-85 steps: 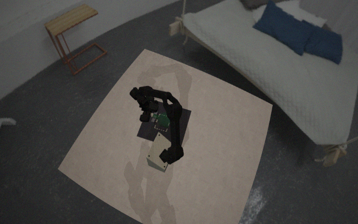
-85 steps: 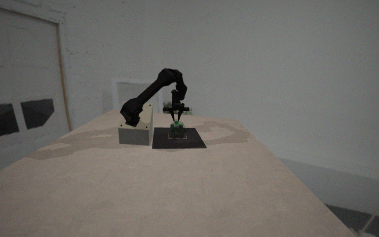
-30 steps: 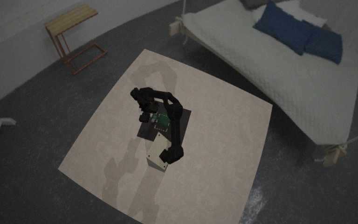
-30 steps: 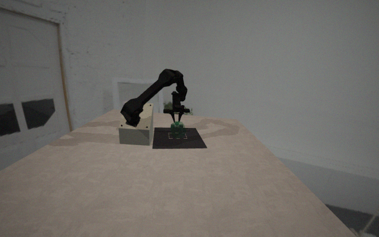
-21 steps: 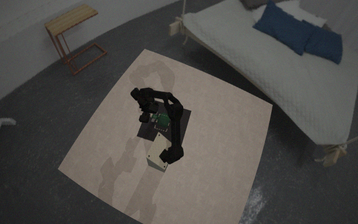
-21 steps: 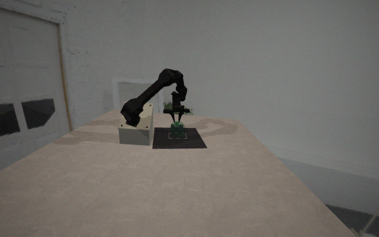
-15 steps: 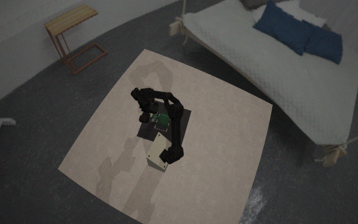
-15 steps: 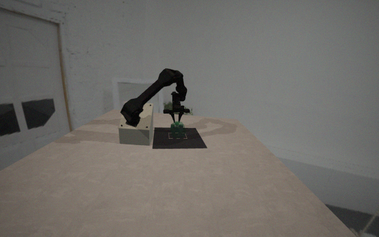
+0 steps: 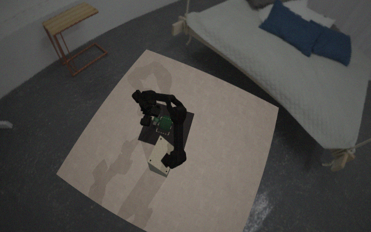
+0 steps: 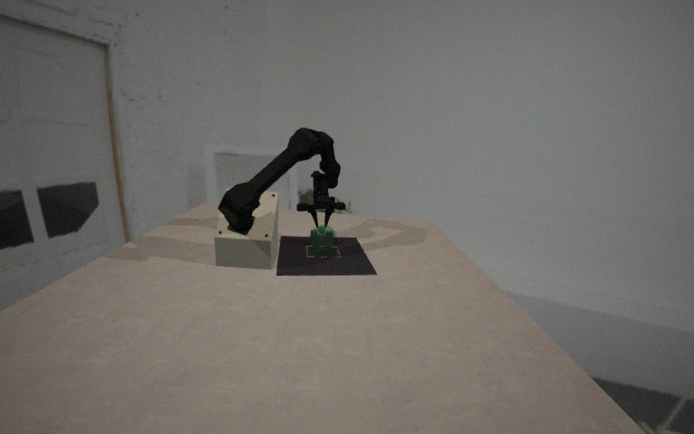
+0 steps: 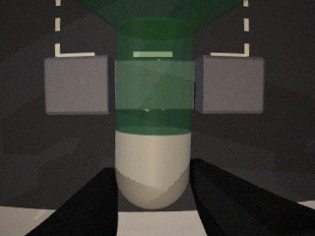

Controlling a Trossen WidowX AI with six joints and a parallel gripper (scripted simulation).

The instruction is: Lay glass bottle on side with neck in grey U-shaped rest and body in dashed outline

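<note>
We record the following. Walls: pale, whitish, one with rough patches. Floor: dark grey, a bright glossy patch near the surface (image 9: 224, 137) (image 10: 306, 337). Bed (image 9: 273, 73): one, white quilted cover, pale wooden frame; two blue pillows (image 9: 293, 28) (image 9: 332, 43), white one behind. Side table (image 9: 70, 17): one, wooden top, reddish-brown frame. Door (image 10: 60, 137): one, panelled, white, two dark panes, wooden edging. Light: dim overall, with soft shadows.

The top view looks steeply down from high above the table (image 9: 219, 137) (image 10: 306, 332), the exterior view faces across it from one end at a low slant, both taking in the whole arm (image 9: 178, 134) (image 10: 274, 168) and the dark mat (image 9: 188, 120) (image 10: 352, 260) from well back, while the wrist view looks from close up past the fingers at the bottle's neck (image 11: 153, 98) and grey rest (image 11: 76, 86).
</note>
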